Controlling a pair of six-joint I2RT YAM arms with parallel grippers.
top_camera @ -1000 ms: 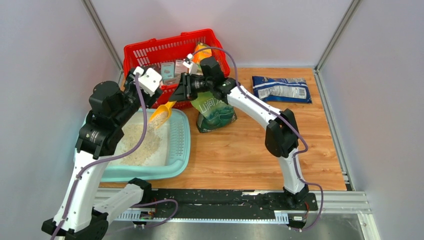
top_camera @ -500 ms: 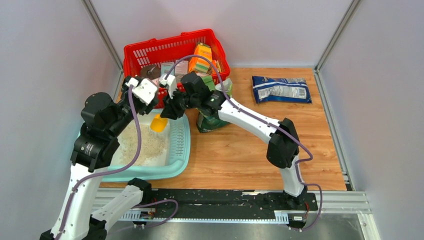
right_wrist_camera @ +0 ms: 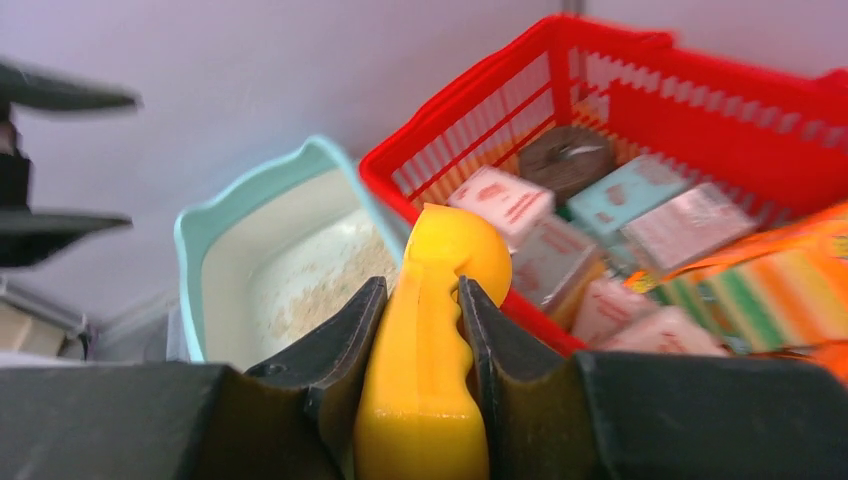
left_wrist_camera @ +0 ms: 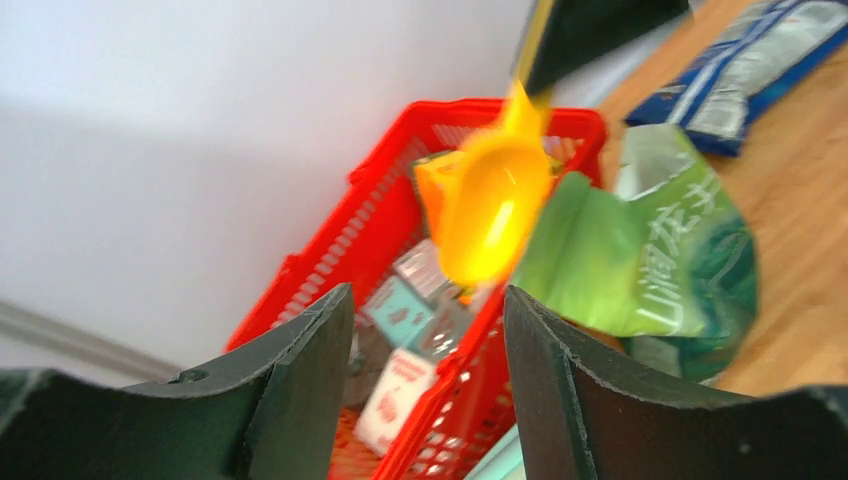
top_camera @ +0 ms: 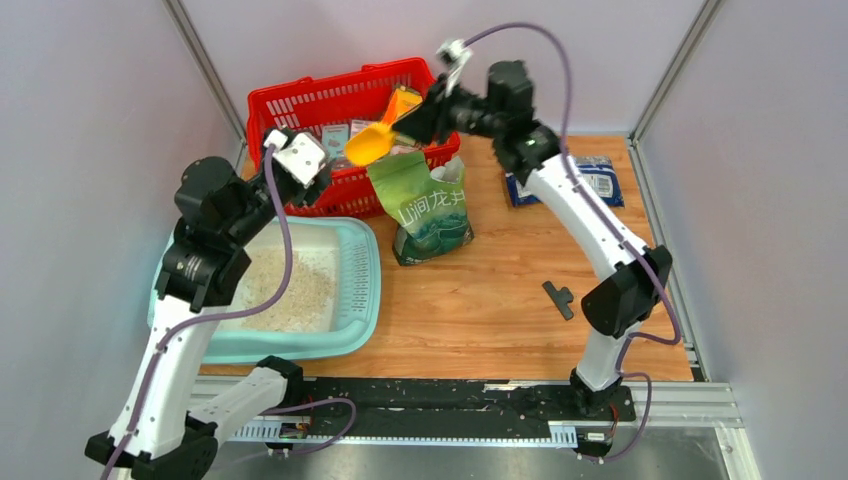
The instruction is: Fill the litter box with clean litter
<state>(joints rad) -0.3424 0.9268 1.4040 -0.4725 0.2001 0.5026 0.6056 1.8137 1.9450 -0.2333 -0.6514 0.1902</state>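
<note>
Scoop sits clamped in my right tool near the bag; left tool gapes empty. Next: refill for the box.

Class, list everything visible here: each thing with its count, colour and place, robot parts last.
litter box: one, teal, table's left
clean litter: one heap, beige, inside litter box
scoop: one, yellow, above basket
basket: one, red, far left
small boxes: several, pink or teal, in basket
orange packet: one, in basket
green bag: one, beside basket
blue bag: one, far right
black piece: one, table's right
table: one, wooden brown
left gripper: open, empty
right gripper: shut on scoop
</note>
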